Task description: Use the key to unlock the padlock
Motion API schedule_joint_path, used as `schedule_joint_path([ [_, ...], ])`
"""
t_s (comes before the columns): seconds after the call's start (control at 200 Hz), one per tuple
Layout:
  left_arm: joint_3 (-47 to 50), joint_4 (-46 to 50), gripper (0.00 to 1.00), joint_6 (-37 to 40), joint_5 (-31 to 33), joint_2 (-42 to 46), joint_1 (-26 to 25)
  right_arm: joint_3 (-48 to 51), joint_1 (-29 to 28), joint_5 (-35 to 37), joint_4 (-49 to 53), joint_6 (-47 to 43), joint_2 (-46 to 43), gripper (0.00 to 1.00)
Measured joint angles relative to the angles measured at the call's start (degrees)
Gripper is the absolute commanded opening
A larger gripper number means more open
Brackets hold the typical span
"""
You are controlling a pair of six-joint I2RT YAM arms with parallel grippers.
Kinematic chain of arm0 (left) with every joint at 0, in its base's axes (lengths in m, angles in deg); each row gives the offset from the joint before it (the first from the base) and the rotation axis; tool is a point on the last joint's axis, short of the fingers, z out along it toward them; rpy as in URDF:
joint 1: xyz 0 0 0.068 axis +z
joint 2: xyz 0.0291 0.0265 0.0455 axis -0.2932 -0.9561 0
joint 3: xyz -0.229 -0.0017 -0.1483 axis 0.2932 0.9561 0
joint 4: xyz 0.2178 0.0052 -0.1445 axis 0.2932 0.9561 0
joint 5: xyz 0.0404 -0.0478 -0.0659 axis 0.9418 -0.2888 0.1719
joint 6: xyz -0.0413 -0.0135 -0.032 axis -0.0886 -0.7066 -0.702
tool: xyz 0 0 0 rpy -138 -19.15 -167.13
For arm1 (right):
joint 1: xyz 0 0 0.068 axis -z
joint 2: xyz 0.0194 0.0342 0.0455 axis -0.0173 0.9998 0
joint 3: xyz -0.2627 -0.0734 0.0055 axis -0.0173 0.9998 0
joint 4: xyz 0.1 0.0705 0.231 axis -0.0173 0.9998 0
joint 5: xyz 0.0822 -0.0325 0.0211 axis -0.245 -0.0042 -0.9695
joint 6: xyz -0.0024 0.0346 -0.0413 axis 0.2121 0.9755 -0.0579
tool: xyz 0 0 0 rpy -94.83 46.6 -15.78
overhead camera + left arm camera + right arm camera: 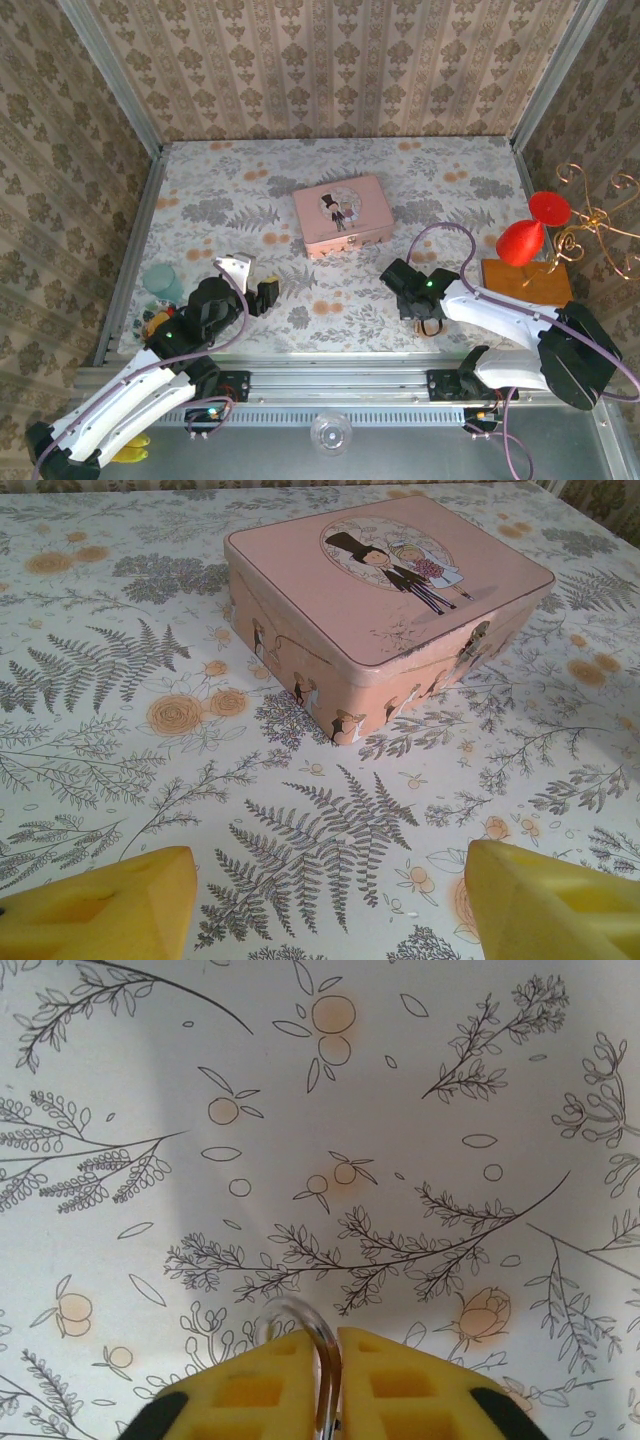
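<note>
right gripper (333, 1340) is low over the table (250, 190), close to the near edge and a bit right of middle. its yellow pads (250, 1390) are squeezed almost together on a thin silvery loop. that's the shackle of the padlock (292, 1308), curving out from between the tips and just above the flowered cloth. the brass body is hidden behind the pads, so i can't tell how it hangs.

over to the left gripper (320, 905): jaws spread wide, one yellow finger at each lower corner of its wrist view, only bare fern pattern between them. from above, the left gripper (250, 283) sits towards the near left corner and faces the pink tin (380, 590).

the pink tin (343, 215) lies flat in the middle of the table, lid on, well apart from both grippers.

along the right edge stand a red hourglass shape (530, 232), a wooden block (525, 282) and a gold wire stand (592, 215). a teal glass (160, 282) sits by the left edge.
</note>
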Motion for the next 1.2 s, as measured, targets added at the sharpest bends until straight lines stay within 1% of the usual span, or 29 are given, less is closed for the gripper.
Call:
schedule_joint_path([
  [0.085,0.0,0.0,0.72,0.0,0.0,0.0,0.0,0.0,0.0,-0.07,0.02,-0.9,-0.11,0.33],
  [0.195,0.0,0.0,0.72,0.0,0.0,0.33,0.0,0.0,0.0,-0.04,0.04,-1.29,-1.62,0.38],
  [0.47,0.2,-0.04,0.72,0.0,0.02,1.07,0.0,0.0,-0.31,-0.04,-0.17,-2.49,-7.69,0.44],
  [0.565,0.2,0.13,0.73,0.0,0.26,1.07,0.0,-0.02,-1.92,0.0,-1.36,-2.82,-10.6,0.46],
  [0.635,-0.24,1.86,0.73,-0.13,2.01,1.01,0.07,-0.74,-4.13,0.33,-1.81,-3.65,-12.79,0.46],
  [0.735,-3.08,6.49,0.73,-1.2,5.84,-0.07,1.75,-3.85,-8.07,2.49,-2.64,-5.6,-15.34,0.47],
  [0.83,-6.69,8.57,0.74,-2.01,8.22,-1.09,4.59,-6.29,-10.86,4.57,-6.95,-8.57,-19.82,0.49],
  [0.98,-9.81,8.09,0.75,-1.95,9.42,-2.01,7.26,-7.02,-11.28,7.48,-14.58,-12.96,-26.6,0.51],
  [1.025,-10.58,7.98,0.75,-1.73,9.42,-2.93,7.65,-7.02,-11.28,8.26,-16.48,-14.34,-27.93,0.53],
  [1.055,-11.19,7.67,0.76,-1.53,9.44,-3.78,7.96,-7.02,-11.3,8.72,-17.77,-15.19,-28.68,0.54],
  [1.07,-11.5,7.56,0.87,-1.46,9.44,-4.15,8.0,-7.02,-11.3,8.94,-18.4,-15.78,-28.96,0.56],
  [1.09,-11.82,7.37,0.95,-0.9,9.51,-4.7,8.13,-7.02,-11.28,9.29,-19.1,-16.22,-29.4,0.6],
  [1.105,-12.09,7.1,0.99,-1.25,9.53,-5.07,8.26,-7.02,-11.28,9.42,-19.63,-16.83,-29.68,0.64],
  [1.19,-13.0,4.76,1.0,0.02,10.12,-6.97,8.63,-6.97,-11.28,10.67,-22.23,-19.32,-31.39,0.68],
  [1.2,-13.05,4.39,1.0,0.15,10.16,-7.17,8.66,-6.97,-11.28,10.86,-22.58,-19.89,-31.65,0.69],
])
